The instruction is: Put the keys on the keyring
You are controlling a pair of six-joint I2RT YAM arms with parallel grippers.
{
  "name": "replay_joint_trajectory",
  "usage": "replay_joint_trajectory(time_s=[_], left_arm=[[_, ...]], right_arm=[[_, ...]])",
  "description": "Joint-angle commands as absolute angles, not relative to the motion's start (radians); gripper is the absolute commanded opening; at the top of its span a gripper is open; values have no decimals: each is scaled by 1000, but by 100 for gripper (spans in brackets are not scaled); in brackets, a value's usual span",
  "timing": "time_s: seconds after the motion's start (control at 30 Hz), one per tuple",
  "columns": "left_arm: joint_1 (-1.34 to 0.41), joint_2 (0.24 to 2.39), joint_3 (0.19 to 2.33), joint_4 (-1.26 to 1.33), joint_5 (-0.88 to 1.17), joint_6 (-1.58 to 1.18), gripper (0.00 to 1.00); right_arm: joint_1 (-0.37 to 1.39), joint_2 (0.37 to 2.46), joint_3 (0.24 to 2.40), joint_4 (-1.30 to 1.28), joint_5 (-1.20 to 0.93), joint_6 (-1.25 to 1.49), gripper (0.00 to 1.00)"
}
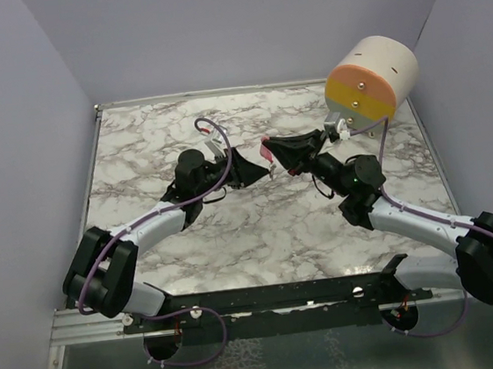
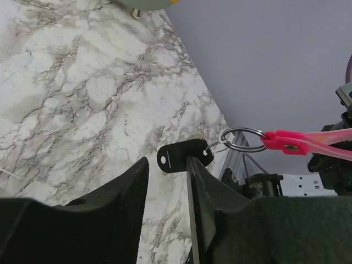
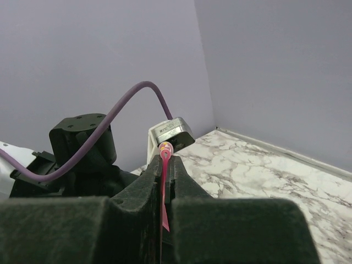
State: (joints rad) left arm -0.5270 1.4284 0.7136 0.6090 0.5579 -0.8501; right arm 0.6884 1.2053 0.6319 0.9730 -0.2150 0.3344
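The key point(image 2: 183, 156), with a black head and a thin silvery shaft, hangs by its hole on the metal ring of the pink keyring point(image 2: 300, 142). Its shaft lies flat against the inner face of one finger of my left gripper point(image 2: 168, 171). That gripper's jaws stand apart, and the other finger point(image 2: 124, 192) is clear of the key. My right gripper point(image 3: 166, 165) is shut on the keyring's pink strip point(image 3: 164, 190), held edge-on. Seen from above, the left gripper point(image 1: 257, 173) and right gripper point(image 1: 276, 155) meet tip to tip above mid-table, the pink strip point(image 1: 266, 151) between them.
A beige cylinder with orange and yellow bands point(image 1: 373, 79) lies on its side at the back right of the marble table point(image 1: 261, 236). Lilac walls close in the left, back and right. A black rail point(image 1: 276, 298) runs along the near edge.
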Motion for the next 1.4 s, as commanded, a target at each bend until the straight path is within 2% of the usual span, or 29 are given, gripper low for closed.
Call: replay_joint_trajectory(time_s=[0.0,0.07,0.23,0.47,0.73,1.0,1.23,1.37], left_arm=[[-539,1414,725,643,551,-815,37],[-541,1380,699,642,527,-783,39],[-571,1263,617,650,420,-671,50],[-655,1200,537,720,274,-526,50],[-735,1199,404,966,91,-381,49],[-760,1294,307,1325,83,-296,49],[-765,1442,299,1609,216,-271,49],[-767,1512,321,1684,275,-269,49]], right_arm=[[693,1177,642,955,-182,318,1],[693,1171,648,931,-157,324,1],[692,1163,654,895,-120,331,1],[692,1165,661,877,-119,333,1],[691,1145,661,858,-112,344,1],[692,1102,648,831,-140,349,1],[692,1076,638,809,-165,348,1],[691,1066,633,801,-175,352,1]])
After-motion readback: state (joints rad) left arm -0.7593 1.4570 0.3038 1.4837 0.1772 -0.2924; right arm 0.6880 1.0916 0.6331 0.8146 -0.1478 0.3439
